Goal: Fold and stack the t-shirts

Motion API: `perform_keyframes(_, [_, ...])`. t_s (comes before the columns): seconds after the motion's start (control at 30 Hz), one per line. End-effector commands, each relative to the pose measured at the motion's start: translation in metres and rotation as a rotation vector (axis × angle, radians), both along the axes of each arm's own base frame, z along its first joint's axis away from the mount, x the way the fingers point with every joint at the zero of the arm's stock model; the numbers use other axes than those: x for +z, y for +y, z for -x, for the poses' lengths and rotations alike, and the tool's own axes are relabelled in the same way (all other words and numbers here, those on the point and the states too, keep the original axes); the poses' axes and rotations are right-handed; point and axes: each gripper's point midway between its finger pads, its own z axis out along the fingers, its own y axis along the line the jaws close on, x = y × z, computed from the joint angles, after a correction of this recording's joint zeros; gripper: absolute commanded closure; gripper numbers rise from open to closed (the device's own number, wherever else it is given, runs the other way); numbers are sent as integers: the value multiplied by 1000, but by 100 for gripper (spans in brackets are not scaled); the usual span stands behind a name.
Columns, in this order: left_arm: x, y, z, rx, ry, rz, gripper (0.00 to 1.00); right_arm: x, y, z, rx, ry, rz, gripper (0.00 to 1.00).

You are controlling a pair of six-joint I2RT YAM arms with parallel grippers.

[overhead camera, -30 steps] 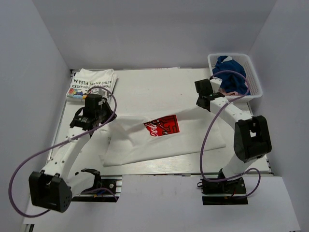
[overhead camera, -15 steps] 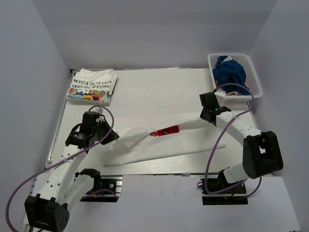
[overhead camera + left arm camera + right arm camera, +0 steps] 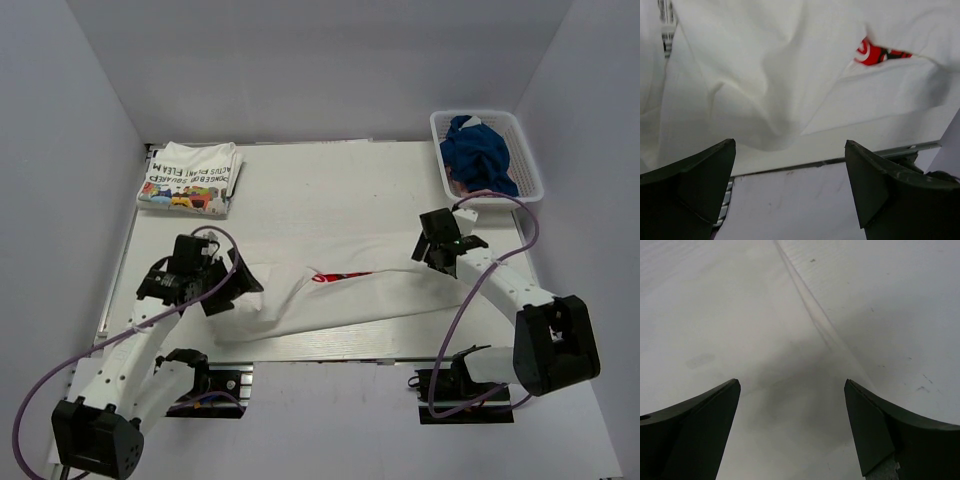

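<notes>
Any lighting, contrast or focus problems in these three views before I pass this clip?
Top external: even light, sharp, only soft shadows; the red-print t-shirt nearly blends into the white table. Left wrist: the left pincer is dark and soft-edged up close, while the cloth folds read clearly. Right wrist: almost all white, low contrast, with a faint shadow under the right pincer.

Both arms stretch forward with wrists held low. The left claw (image 3: pixel 790 145) and the right claw (image 3: pixel 791 382) have fingers spread wide.
</notes>
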Motion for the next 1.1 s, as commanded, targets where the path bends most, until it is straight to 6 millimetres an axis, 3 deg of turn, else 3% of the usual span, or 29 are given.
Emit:
perform_keyframes(0.0, [25,0,-43,19,-149,-25,0,39,30,-34,95,-164,-130,10])
perform_keyframes(0.13, [20,-10,-72,-20,-172,-12,0,51,73,-47,352,-214,-238,10])
perform_keyframes(0.2, [22,-11,-82,-24,-171,-29,0,57,102,-43,502,-213,-296,10])
perform_keyframes(0.23, [13,-8,-86,-24,-151,-55,0,60,128,-33,626,-206,-388,10])
perform_keyframes(0.27, [14,-8,-92,-18,-164,-60,0,66,137,-33,699,-237,-389,10])
perform_keyframes(0.3, [14,-8,-94,-26,-163,-66,0,66,158,-19,789,-235,-411,10])
perform_keyframes(0.43, [6,0,-89,-27,-110,-120,0,58,202,17,1010,-188,-416,10])
perform_keyframes(0.47, [7,9,-91,3,-124,-165,0,49,220,40,1128,-168,-390,10])
perform_keyframes(0.5, [9,14,-93,20,-138,-188,0,47,219,39,1133,-177,-375,10])
perform_keyframes(0.53, [6,17,-90,42,-120,-198,0,44,242,61,1244,-175,-365,10])
perform_keyframes(0.6, [15,18,-94,84,-134,-175,0,40,255,69,1291,-183,-318,10])
perform_keyframes(0.63, [15,18,-95,93,-131,-170,0,27,276,97,1383,-136,-306,10])
perform_keyframes(0.7, [21,12,-103,93,-171,-153,0,36,298,97,1415,-200,-267,10])
perform_keyframes(0.73, [14,12,-103,92,-158,-156,0,24,310,109,1452,-176,-237,10])
perform_keyframes(0.77, [12,11,-108,100,-169,-148,0,31,323,111,1451,-241,-195,10])
perform_keyframes(0.8, [8,10,-110,120,-160,-136,0,27,334,122,1482,-241,-183,10])
perform_keyframes(0.87, [-3,7,-117,118,-160,-119,0,21,345,125,1463,-259,-151,10])
perform_keyframes(0.93, [-15,6,-120,127,-143,-117,0,20,358,121,1425,-287,-121,13])
perform_keyframes(0.97, [-19,3,-122,120,-137,-108,0,7,362,124,1426,-267,-96,15])
perform_keyframes(1.0, [-29,3,-124,118,-109,-116,0,17,370,114,1385,-314,-80,18])
perform_keyframes(1.07, [-40,3,-122,115,-73,-126,0,10,381,113,1382,-298,-74,20])
